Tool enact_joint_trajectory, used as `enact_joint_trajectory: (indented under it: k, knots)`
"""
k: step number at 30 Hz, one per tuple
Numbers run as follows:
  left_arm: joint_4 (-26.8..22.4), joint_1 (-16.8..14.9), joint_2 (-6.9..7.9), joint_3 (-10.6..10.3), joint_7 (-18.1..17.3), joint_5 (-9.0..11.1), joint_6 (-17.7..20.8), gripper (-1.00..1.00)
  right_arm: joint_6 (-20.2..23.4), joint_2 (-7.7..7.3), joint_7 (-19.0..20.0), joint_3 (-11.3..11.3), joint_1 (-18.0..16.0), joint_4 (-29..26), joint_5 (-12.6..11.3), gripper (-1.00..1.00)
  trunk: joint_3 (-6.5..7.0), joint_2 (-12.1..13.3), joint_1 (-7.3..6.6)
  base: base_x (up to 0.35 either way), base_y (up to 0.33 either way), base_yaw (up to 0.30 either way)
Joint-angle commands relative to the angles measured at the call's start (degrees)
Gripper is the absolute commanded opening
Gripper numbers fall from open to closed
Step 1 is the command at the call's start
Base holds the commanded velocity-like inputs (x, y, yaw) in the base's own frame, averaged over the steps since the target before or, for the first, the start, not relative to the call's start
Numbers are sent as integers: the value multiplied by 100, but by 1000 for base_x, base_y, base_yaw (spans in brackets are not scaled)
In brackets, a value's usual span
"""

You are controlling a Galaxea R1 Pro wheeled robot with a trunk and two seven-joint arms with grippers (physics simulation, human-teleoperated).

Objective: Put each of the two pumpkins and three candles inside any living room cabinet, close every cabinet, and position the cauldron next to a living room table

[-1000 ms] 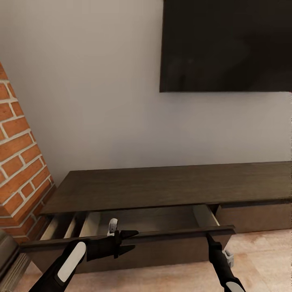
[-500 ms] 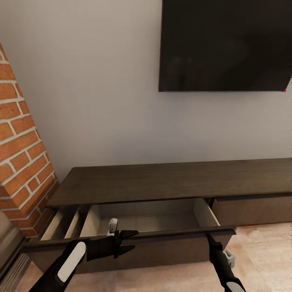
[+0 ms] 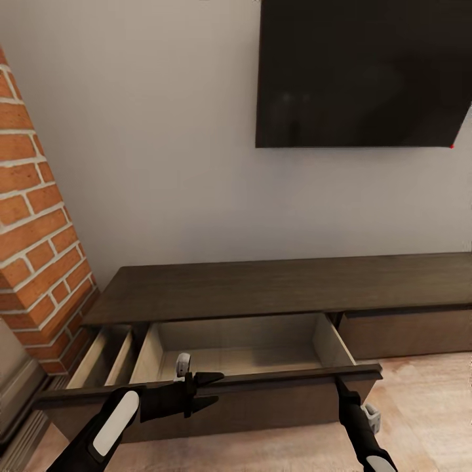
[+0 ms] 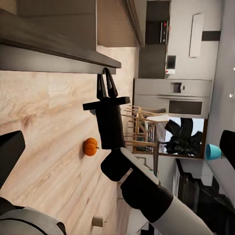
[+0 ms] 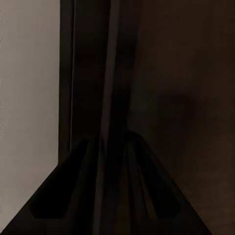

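From the head, the long dark brown cabinet (image 3: 282,288) sits low against a grey wall, under a big black screen (image 3: 364,72). A red brick wall (image 3: 36,236) stands at the left. The wide drawer (image 3: 239,344) in the middle is pulled out, and its pale beige inside shows. A thinner drawer (image 3: 105,357) to its left is out too. The left gripper (image 3: 213,389) hovers just in front of the drawer's dark front edge, with its two black fingers spread apart and nothing between them. The right gripper (image 3: 338,383) reaches up to that same front edge near its right end. You cannot tell from here if its fingers are together or apart.

From the left wrist, the right gripper (image 4: 106,81) touches the drawer's dark edge with its fingers close around it. One small orange pumpkin (image 4: 90,147) lies on the wooden floor (image 4: 44,147), well away from the cabinet. A small beige candle (image 4: 98,221) sits on the floor too, farther off. A grey kitchen shows far behind.

From the right wrist, the right gripper's dark fingers (image 5: 68,200) stand on both sides of the thin drawer edge (image 5: 111,98).
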Motion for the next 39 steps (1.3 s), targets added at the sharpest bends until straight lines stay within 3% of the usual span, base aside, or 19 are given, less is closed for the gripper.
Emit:
enact_joint_trajectory:
  k: [1, 39]
  knots:
    - [4, -5, 3, -11, -20, 3, 16, 100, 40, 5, 106, 221, -5, -5, 2, -100, -4, -3, -4, -137, 0, 0]
    - [4, -5, 3, -11, -20, 6, 13, 100, 65, 5, 106, 220, -5, -5, -6, -100, -4, -3, -4, -47, 0, 0]
